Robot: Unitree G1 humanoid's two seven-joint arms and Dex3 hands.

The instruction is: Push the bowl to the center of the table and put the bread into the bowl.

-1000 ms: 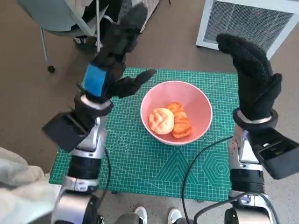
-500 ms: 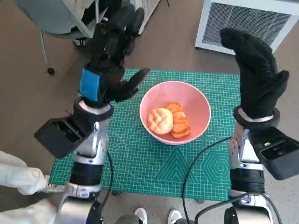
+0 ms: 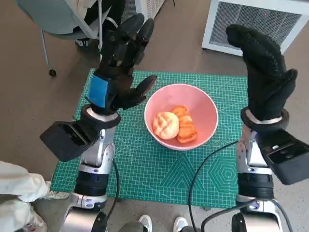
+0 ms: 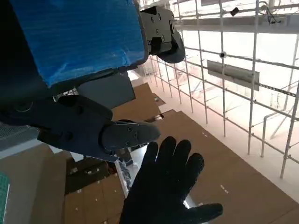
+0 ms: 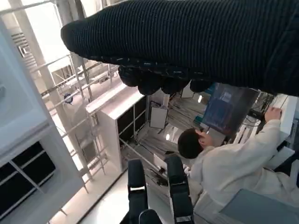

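Observation:
A pink bowl (image 3: 200,107) stands near the middle of the green cutting mat (image 3: 145,164), and two golden bread rolls (image 3: 175,124) lie inside it. My left hand (image 3: 118,67) is raised high to the left of the bowl, fingers spread and pointing up, holding nothing. My right hand (image 3: 263,70) in its black glove is raised to the right of the bowl, fingers up and empty. The left wrist view shows the left hand's fingers (image 4: 121,135) with the gloved right hand (image 4: 163,191) beyond them.
A white grilled appliance (image 3: 256,21) stands on the floor beyond the mat's far right corner. A chair (image 3: 72,19) is at the far left. A person's pale sleeve (image 3: 17,191) shows at the lower left. Black cables (image 3: 203,169) cross the mat's near right part.
My left hand has turned more upright, fingers spreading upward. The right hand has barely moved. The sleeve at the lower left has drawn lower. Bowl and bread are unmoved.

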